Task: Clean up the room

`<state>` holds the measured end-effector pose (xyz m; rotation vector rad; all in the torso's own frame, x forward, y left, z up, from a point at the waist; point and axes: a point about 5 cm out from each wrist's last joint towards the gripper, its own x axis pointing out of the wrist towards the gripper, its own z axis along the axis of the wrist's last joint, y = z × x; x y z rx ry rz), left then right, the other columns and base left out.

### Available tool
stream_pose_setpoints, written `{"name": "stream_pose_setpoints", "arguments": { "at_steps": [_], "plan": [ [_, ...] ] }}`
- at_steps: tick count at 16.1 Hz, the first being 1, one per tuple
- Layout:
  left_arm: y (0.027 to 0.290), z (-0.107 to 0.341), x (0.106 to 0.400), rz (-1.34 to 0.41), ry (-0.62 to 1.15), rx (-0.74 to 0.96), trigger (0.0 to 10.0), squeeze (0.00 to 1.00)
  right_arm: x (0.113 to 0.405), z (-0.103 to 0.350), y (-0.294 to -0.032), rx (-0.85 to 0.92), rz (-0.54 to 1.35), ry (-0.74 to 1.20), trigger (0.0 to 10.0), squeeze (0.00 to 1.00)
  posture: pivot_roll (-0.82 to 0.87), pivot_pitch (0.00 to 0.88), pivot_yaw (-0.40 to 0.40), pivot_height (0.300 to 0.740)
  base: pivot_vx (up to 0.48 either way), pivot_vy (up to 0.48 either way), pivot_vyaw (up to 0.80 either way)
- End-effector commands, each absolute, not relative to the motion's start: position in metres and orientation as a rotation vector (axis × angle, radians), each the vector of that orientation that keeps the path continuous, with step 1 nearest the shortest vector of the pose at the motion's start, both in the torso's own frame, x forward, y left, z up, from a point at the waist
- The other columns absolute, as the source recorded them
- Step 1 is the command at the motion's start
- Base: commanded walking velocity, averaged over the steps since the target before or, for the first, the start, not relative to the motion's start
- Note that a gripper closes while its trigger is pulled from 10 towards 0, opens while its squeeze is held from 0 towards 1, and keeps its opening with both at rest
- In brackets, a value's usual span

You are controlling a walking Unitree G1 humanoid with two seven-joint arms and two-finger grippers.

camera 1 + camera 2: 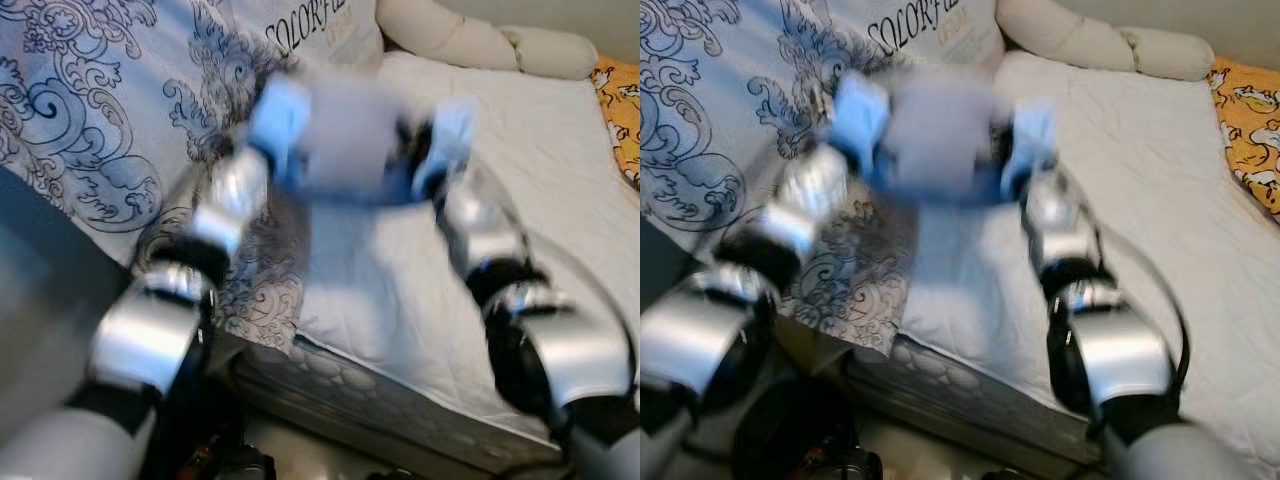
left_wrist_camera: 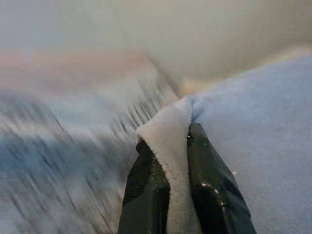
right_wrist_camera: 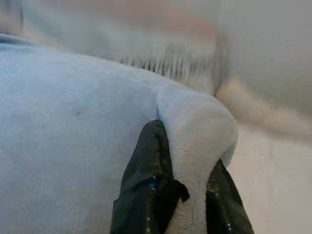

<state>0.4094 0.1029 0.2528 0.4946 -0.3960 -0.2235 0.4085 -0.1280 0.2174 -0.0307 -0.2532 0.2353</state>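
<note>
Both arms are raised over the bed, holding a light blue fleece cushion between them; it is blurred by motion. My left gripper (image 2: 168,161) is shut on one edge of the cushion (image 2: 253,146), with the fleece pinched between its black fingers (image 2: 209,190). My right gripper (image 3: 183,180) is shut on the other edge of the cushion (image 3: 73,136), a fold bunched between its fingers (image 3: 146,180). In the eye views the grippers sit at the cushion's two sides, left (image 1: 275,125) and right (image 1: 440,140).
The bed has a white sheet (image 1: 540,200) and a blue-grey patterned duvet (image 1: 90,130) on its left. Cream pillows (image 1: 480,40) lie at the head, an orange patterned cloth (image 1: 620,110) at the far right. The mattress edge (image 1: 380,400) runs near my legs, with dark items on the floor (image 1: 800,440).
</note>
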Motion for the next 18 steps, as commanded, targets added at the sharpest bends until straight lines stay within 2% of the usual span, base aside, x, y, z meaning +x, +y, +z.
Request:
{"name": "stream_pose_setpoints", "arguments": {
  "at_steps": [1,3,5,7,9,12,15,18],
  "plan": [
    [0.118,0.271,0.41,-0.143,-0.465,0.477,10.0,0.0,0.41,0.224,-0.146,0.006,0.146,-0.271,10.0,0.0,0.07,0.0,-0.051,0.74,0.0,0.0,0.0],
    [0.122,0.261,0.411,-0.152,-0.429,0.509,10.0,0.0,0.411,0.21,-0.143,0.057,0.168,-0.189,10.0,0.0,0.07,0.0,-0.061,0.74,0.0,0.0,0.0],
    [0.125,0.233,0.408,-0.181,-0.356,0.533,10.0,0.0,0.404,0.179,-0.141,0.035,0.175,-0.079,10.0,0.0,0.06,0.006,-0.069,0.74,0.0,0.0,0.0],
    [0.126,0.18,0.399,-0.235,-0.191,0.559,10.0,0.0,0.39,0.131,-0.139,0.025,0.164,0.103,10.0,0.0,0.04,0.016,-0.076,0.74,0.0,0.0,0.0],
    [0.13,0.13,0.384,-0.257,-0.016,0.67,10.0,0.0,0.368,0.084,-0.137,-0.014,0.159,0.296,10.0,0.0,0.04,0.049,-0.081,0.74,0.0,0.0,0.0],
    [0.134,0.105,0.375,-0.243,0.08,0.715,10.0,0.0,0.353,0.057,-0.142,-0.03,0.12,0.421,10.0,0.0,0.05,0.033,-0.082,0.74,0.0,0.0,0.0],
    [0.144,0.103,0.374,-0.182,0.084,0.776,10.0,0.0,0.347,0.047,-0.147,0.01,0.058,0.481,10.0,0.0,0.06,0.023,-0.082,0.74,0.0,0.0,0.0],
    [0.167,0.123,0.384,-0.066,0.054,0.846,10.0,0.0,0.347,0.047,-0.124,0.195,0.084,0.471,10.0,0.0,0.05,0.014,-0.083,0.74,0.0,0.0,0.0]
  ]
}}
